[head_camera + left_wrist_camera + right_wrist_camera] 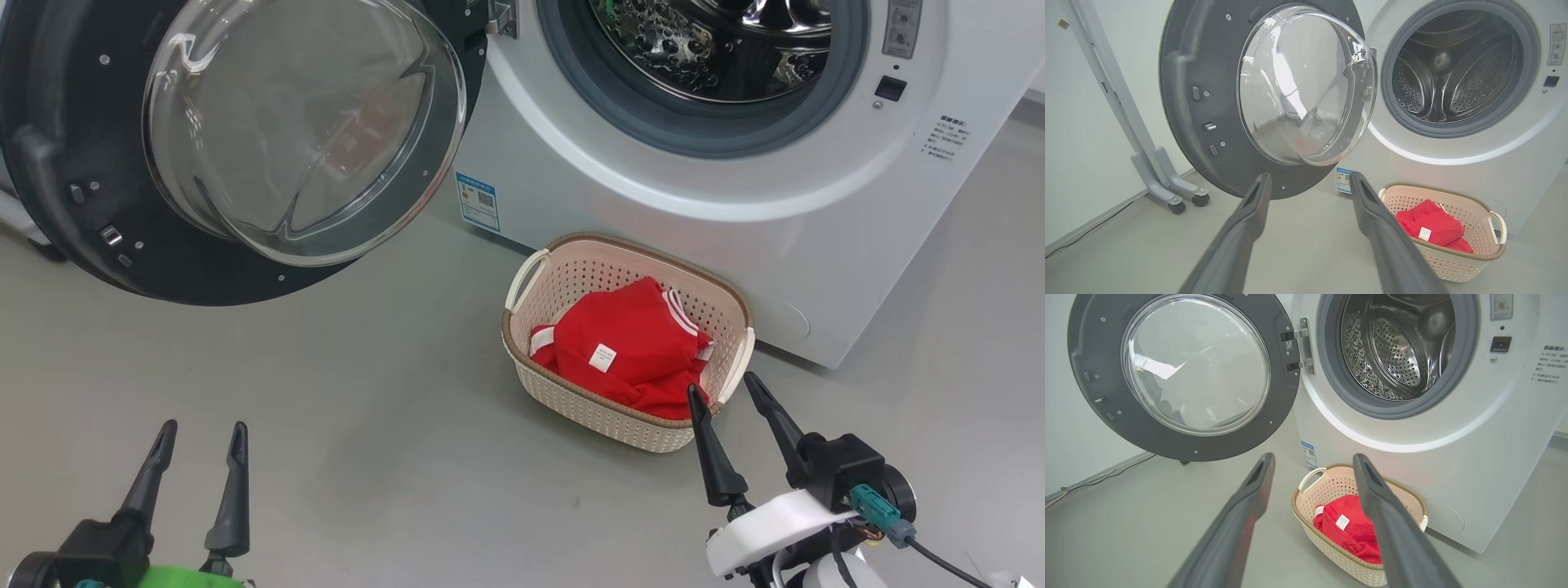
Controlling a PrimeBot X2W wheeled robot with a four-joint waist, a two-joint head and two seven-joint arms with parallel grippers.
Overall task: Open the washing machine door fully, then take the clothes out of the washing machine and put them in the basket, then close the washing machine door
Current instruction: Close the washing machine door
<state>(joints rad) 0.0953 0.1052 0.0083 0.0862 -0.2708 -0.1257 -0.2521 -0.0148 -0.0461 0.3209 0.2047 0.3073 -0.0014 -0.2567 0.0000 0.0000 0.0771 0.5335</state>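
Above the grey floor (326, 425), our left gripper (204, 426) and right gripper (721, 384) both gape, holding nothing. The red clothes (629, 343) lie in the basket (571, 242) just beyond the right gripper, close before the washing machine (653, 204), whose door (65, 122) stands open on our left.

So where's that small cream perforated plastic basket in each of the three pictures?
Head view: cream perforated basket centre-right, before the white washing machine.
Left wrist view: basket lower right.
Right wrist view: basket bottom centre.
Shared landmark: small blue label on the machine, by the basket's left end.
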